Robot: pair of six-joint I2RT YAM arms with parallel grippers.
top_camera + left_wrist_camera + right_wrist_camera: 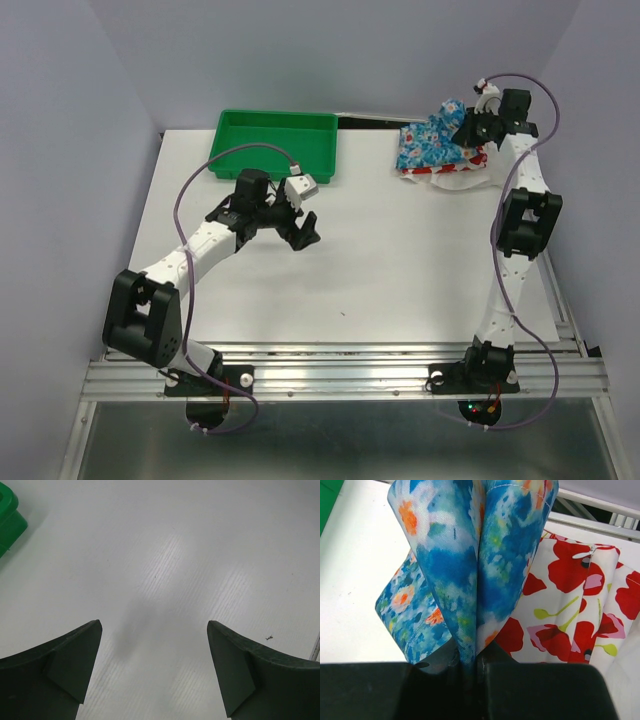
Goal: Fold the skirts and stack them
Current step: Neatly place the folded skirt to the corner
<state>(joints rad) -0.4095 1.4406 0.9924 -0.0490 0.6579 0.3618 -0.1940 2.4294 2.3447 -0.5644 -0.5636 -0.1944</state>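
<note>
At the table's far right corner lies the blue skirt (pixel 428 140) with small white and orange flowers, partly over the white skirt (pixel 458 172) with big red flowers. My right gripper (pixel 470 127) is shut on a fold of the blue skirt (pixel 475 575) and lifts it in a peak above the white skirt (pixel 570 610). Over the bare table (pixel 165 565) my left gripper (pixel 303 230) hangs wide open, and nothing sits between its fingers (pixel 70 665).
A green plastic tray (pixel 275 142) stands at the back, left of the skirts, and its corner (pixel 7 520) shows in the left wrist view. A metal rail (pixel 340 375) runs along the near edge. Grey walls close in the back and sides.
</note>
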